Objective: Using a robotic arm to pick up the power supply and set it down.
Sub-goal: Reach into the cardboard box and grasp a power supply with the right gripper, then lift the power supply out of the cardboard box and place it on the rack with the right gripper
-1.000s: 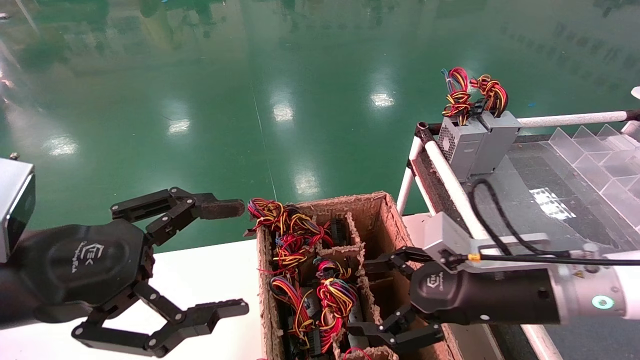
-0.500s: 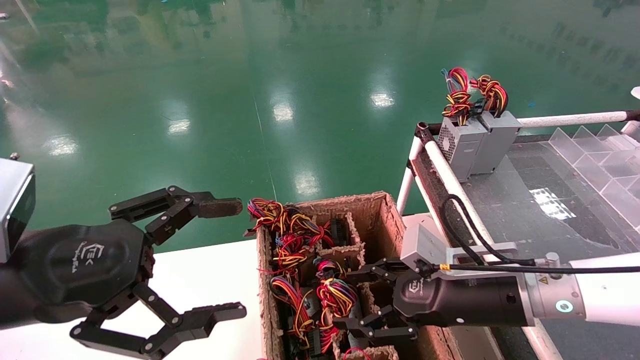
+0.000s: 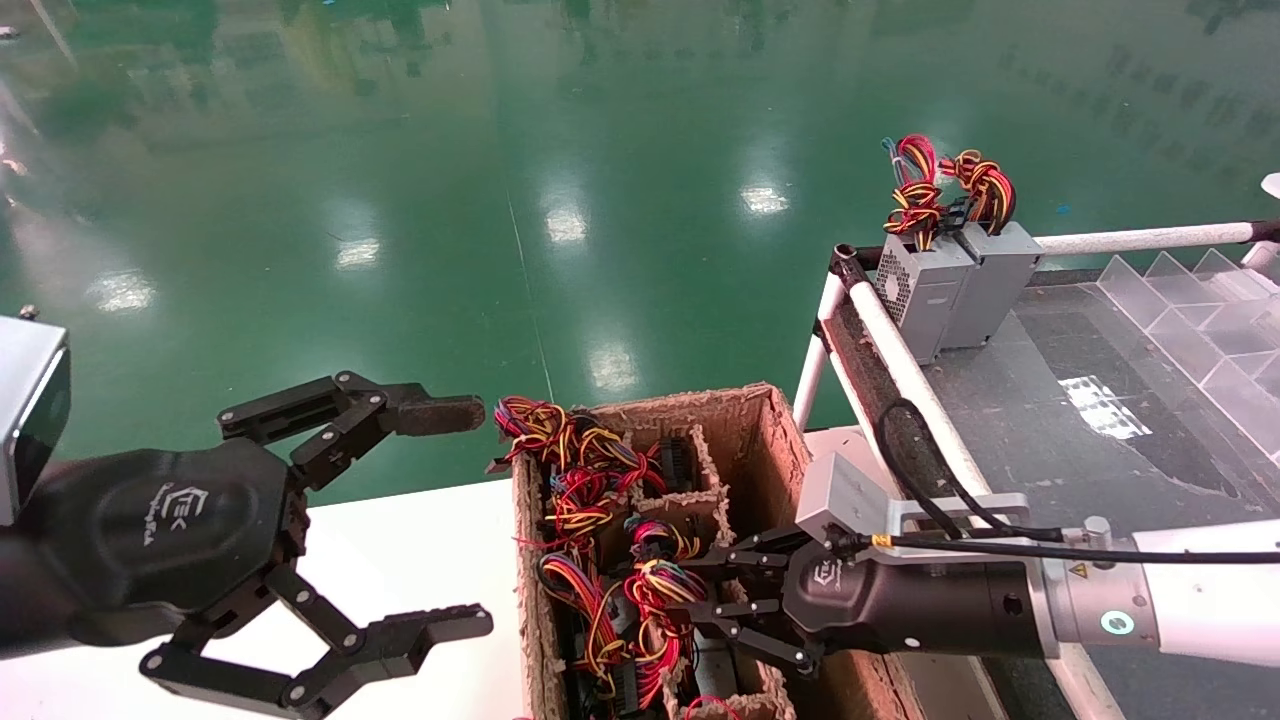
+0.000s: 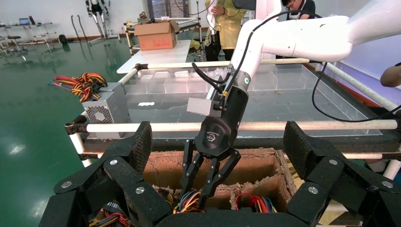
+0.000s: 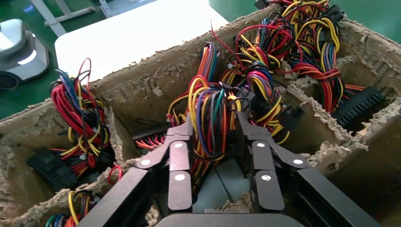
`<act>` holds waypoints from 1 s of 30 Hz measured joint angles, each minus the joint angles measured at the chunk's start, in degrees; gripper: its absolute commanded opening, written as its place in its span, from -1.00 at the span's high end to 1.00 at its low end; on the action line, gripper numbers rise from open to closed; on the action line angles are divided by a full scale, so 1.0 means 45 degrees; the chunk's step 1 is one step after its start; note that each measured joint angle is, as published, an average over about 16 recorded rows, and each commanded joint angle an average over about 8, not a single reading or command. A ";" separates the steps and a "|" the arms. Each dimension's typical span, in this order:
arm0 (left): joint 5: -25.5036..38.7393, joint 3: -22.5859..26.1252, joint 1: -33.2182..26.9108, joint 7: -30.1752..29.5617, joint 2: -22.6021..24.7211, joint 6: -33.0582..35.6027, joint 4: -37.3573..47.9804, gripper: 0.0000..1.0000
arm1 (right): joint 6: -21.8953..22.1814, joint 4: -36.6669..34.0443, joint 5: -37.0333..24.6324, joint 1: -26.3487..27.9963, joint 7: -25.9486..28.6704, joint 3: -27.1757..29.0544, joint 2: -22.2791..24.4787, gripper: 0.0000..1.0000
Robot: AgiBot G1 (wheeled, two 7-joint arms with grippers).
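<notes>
My right gripper [image 3: 695,598] reaches down into a middle cell of the cardboard box [image 3: 775,425]. In the right wrist view its fingers [image 5: 179,161] stand on either side of a power supply [image 5: 220,184], a grey box with a bundle of red, yellow, orange and black wires on top. The fingers press against that bundle [image 3: 660,590]. From the left wrist view the right gripper [image 4: 195,196] shows with its fingers close together in the cell. My left gripper [image 3: 475,515] hovers wide open over the white table, left of the box, holding nothing.
Other cells of the box hold more wired power supplies [image 3: 570,450]. Two grey power supplies [image 3: 925,285] stand upright at the far corner of the dark table on the right, behind a white pipe rail [image 3: 900,350]. Clear dividers [image 3: 1200,310] sit farther right.
My right gripper has moved left and down into the box cell, and its fingers have narrowed from wide open onto the wire bundle. The left arm has stayed still.
</notes>
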 measured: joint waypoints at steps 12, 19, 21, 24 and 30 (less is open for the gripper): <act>-0.0001 0.0001 0.0000 0.0000 0.0000 0.0000 0.0000 -1.00 | 0.0399 0.0566 0.0222 -0.0338 -0.0009 0.0236 0.0180 1.00; -0.0001 0.0001 0.0000 0.0001 -0.0001 -0.0001 0.0000 -1.00 | 0.0484 0.1146 0.0912 -0.0458 -0.0151 0.0756 0.0574 1.00; -0.0001 0.0002 0.0000 0.0001 -0.0001 -0.0001 0.0000 -1.00 | 0.0509 0.1359 0.1171 -0.0475 -0.0194 0.0962 0.0737 1.00; -0.0001 0.0002 0.0000 0.0001 -0.0001 -0.0001 0.0000 -1.00 | 0.0555 0.1686 0.1602 -0.0477 -0.0258 0.1317 0.1017 1.00; -0.0002 0.0002 -0.0001 0.0001 -0.0001 -0.0001 0.0000 -1.00 | 0.0599 0.2121 0.2573 -0.0315 -0.0346 0.2140 0.1660 1.00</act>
